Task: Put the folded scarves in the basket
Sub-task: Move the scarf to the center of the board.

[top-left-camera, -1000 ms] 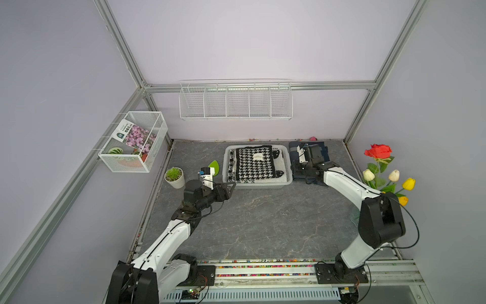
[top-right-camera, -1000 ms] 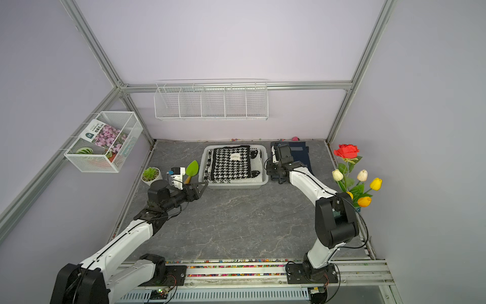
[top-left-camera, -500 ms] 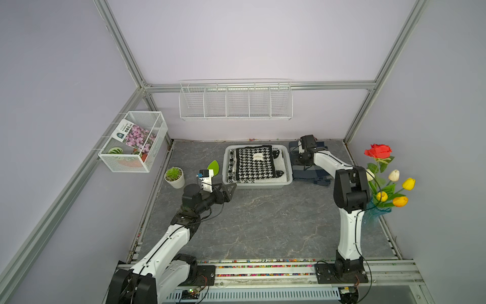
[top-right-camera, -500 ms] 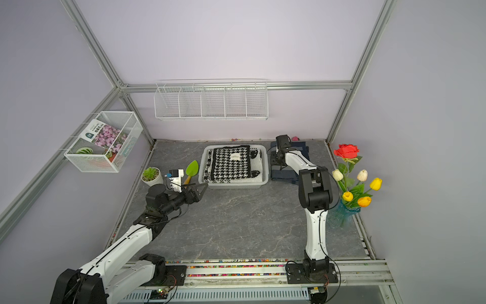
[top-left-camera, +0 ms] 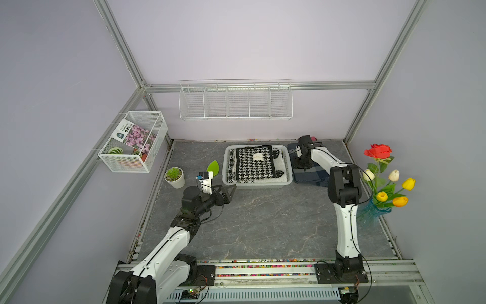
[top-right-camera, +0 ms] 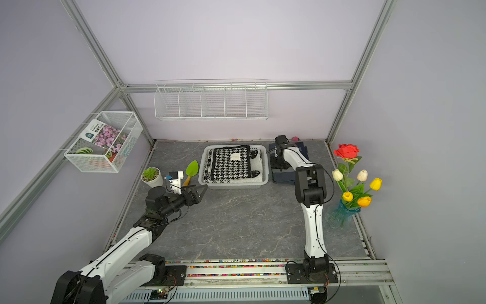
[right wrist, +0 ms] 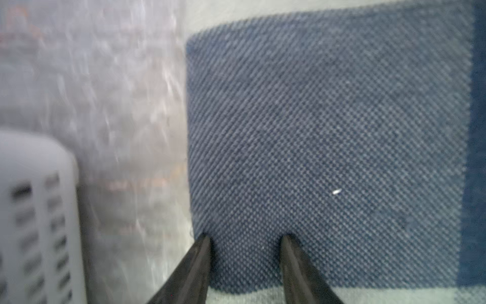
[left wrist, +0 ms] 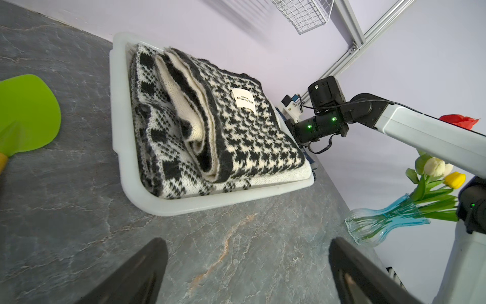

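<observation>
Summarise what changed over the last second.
Right arm swung its elbow up and inward; right gripper now points down, jaws apart, tips on the folded navy plaid scarf. Nothing grasped or released. Left gripper open, barely moved. White perforated plastic basket and black-and-white houndstooth scarf inside: unmoved.

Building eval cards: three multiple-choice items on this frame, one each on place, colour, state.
1. Where is the blue scarf? A in the basket; B on the table beside the basket; C held in the air.
2. The houndstooth scarf is which colours? A red; B black and white; C green.
3. Left gripper? A open, empty; B shut on the blue scarf; C shut on the basket.
B: it lies flat beside the rim. B: black checks on white knit. A: jaws wide over the table.
</observation>
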`<state>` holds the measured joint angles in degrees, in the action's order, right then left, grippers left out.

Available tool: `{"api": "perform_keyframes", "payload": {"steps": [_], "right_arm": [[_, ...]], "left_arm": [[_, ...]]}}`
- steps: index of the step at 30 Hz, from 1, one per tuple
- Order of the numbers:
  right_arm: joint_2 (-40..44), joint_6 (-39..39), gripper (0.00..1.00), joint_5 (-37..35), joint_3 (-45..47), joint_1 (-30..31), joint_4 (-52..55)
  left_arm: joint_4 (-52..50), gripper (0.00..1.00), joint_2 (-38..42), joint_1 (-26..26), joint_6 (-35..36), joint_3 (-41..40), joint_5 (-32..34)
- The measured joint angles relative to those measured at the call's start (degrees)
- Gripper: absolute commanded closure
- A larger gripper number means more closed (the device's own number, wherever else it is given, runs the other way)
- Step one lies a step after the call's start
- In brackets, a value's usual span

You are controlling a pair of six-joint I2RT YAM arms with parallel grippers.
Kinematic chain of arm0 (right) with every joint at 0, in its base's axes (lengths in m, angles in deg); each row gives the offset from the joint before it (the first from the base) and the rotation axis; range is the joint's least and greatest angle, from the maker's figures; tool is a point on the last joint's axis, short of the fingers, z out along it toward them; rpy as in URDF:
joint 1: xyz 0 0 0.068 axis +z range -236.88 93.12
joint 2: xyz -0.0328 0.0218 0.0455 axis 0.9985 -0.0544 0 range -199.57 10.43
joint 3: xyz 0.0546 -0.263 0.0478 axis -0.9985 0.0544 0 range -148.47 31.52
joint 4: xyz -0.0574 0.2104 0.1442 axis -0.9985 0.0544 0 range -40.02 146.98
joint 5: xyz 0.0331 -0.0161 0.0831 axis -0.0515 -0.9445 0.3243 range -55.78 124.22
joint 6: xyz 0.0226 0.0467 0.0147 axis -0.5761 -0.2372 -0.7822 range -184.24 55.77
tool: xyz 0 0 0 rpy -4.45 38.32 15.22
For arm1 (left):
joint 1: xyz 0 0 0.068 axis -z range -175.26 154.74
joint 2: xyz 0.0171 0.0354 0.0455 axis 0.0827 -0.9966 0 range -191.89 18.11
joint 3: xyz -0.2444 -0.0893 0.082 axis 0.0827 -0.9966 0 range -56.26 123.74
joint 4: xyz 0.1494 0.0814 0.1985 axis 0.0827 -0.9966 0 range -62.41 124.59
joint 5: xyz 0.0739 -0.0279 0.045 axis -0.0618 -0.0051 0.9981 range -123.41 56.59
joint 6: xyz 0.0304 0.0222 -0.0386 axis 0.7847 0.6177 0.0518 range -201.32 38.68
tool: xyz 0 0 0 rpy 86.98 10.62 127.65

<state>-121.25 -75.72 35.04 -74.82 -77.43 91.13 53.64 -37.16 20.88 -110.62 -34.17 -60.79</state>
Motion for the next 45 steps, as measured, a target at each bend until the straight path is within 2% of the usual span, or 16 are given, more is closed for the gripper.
{"api": "perform_keyframes", "payload": {"steps": [5,11,15,20,25,31,34,37,45], "right_arm": [[10.6,0.7,0.52,1.1,16.4,0.7,-1.6],[20.9,0.9,0.52,1.1,31.3,2.5,-2.6],[24.0,0.9,0.52,-1.0,35.5,5.5,-1.2],[27.1,0.3,0.51,-7.3,39.5,11.1,2.0],[33.8,-0.7,0.49,-8.5,44.9,11.5,6.9],[42.5,-1.2,0.45,-8.6,45.2,11.5,7.4],[42.9,-1.4,0.44,-8.2,43.6,11.5,4.8],[40.5,-1.4,0.45,-8.3,41.0,11.2,1.5],[23.8,-0.4,0.48,-6.5,30.0,6.1,-2.7]], "left_arm": [[0.3,0.0,3.6,0.0,-0.9,-2.1,-0.7],[0.0,0.0,6.0,1.5,-1.9,-2.8,-1.0],[-1.2,0.0,5.9,4.1,-1.9,-2.8,-0.9],[-2.6,0.0,5.9,5.4,-1.7,-2.0,-0.5],[-3.2,0.0,5.8,5.9,-1.4,-2.0,0.3],[-3.6,0.0,5.6,6.1,-1.0,-2.0,0.5],[-3.7,0.0,5.7,6.1,-1.0,-2.0,0.8],[-4.4,0.0,6.0,6.1,-0.5,-2.0,1.0],[-5.3,0.0,7.8,6.2,0.0,-2.1,2.3]]}}
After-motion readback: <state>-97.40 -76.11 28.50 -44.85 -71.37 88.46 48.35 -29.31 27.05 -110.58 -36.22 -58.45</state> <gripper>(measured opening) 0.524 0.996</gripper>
